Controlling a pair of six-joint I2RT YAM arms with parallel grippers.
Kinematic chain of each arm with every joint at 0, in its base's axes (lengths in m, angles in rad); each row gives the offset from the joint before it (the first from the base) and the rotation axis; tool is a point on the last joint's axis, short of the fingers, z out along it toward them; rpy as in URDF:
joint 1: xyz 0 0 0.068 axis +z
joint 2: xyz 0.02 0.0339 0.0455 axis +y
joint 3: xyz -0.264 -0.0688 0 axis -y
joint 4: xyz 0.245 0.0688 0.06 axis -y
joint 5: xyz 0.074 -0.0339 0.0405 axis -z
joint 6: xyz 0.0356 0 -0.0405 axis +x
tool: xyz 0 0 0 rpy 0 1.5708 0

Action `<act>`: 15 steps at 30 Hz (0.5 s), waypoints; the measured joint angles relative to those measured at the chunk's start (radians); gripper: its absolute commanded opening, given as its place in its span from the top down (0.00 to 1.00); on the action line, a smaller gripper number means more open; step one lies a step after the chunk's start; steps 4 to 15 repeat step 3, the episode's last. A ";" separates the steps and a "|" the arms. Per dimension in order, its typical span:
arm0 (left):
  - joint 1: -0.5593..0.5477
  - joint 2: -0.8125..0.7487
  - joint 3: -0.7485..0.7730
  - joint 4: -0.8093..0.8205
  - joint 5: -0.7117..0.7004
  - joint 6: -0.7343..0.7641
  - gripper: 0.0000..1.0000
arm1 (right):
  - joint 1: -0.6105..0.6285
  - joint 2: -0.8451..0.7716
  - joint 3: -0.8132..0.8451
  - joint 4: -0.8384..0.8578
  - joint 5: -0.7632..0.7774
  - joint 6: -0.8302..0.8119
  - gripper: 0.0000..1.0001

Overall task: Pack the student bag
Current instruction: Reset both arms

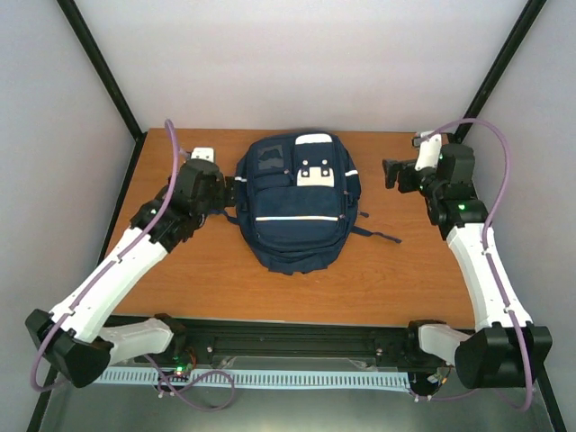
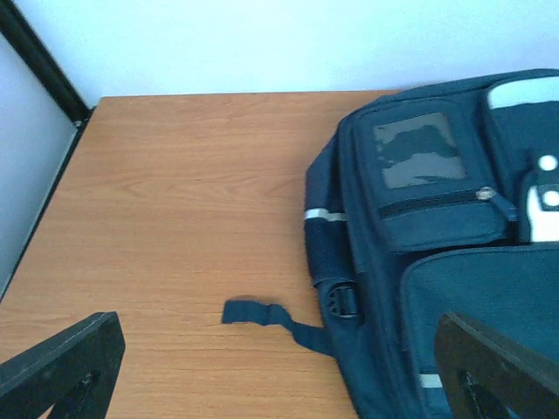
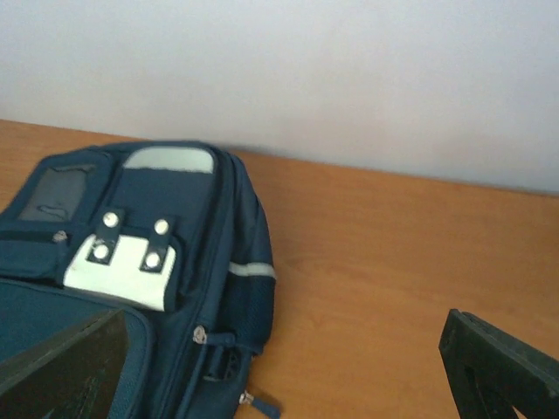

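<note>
The left gripper is wide open and holds nothing, right beside the student bag. The right gripper is wide open and empty too, a little away from the bag's other side. The bag lies flat near the back of the table, with bare wood in front. Its pockets look zipped shut.

We see the bag as matt navy woven cloth, slightly coarse. Toward its 11 o'clock, a pocket window looks like glossy clear plastic. Toward 1 o'clock, the white patch seems smooth and rubbery, with shiny studs. At the bag's 9 o'clock, the strap is ribbed webbing through a black plastic buckle. The table reads as smooth wood-grain, faintly satin. The arms wear glossy white plastic shells.
</note>
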 measured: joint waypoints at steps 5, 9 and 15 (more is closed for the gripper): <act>0.006 -0.027 -0.074 0.038 -0.063 0.000 0.00 | 0.000 -0.002 -0.082 0.043 0.032 0.050 0.00; 0.006 -0.027 -0.074 0.038 -0.063 0.000 0.00 | 0.000 -0.002 -0.082 0.043 0.032 0.050 0.00; 0.006 -0.027 -0.074 0.038 -0.063 0.000 0.00 | 0.000 -0.002 -0.082 0.043 0.032 0.050 0.00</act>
